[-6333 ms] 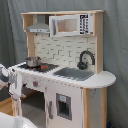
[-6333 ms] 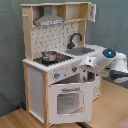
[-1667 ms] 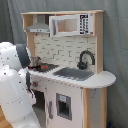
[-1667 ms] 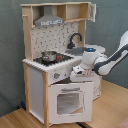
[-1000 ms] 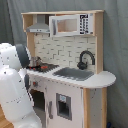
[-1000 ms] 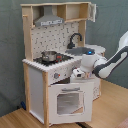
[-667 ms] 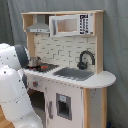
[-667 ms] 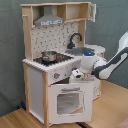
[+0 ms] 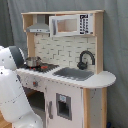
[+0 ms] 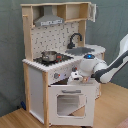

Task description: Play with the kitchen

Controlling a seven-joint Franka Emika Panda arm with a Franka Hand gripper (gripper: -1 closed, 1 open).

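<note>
You've got the gripper [image 10: 75,76] at the oven door [image 10: 70,104] of the kitchen [image 10: 55,65] (standing on the wooden floor), can't tell its finger state; pot [image 10: 49,56], sink [image 9: 75,74] and faucet [image 9: 85,59] look untouched.

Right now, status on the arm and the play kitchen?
Gripper at the oven door, fingers unreadable. Play kitchen upright, small pot on the stovetop. Nothing seen in the arm's way.
</note>
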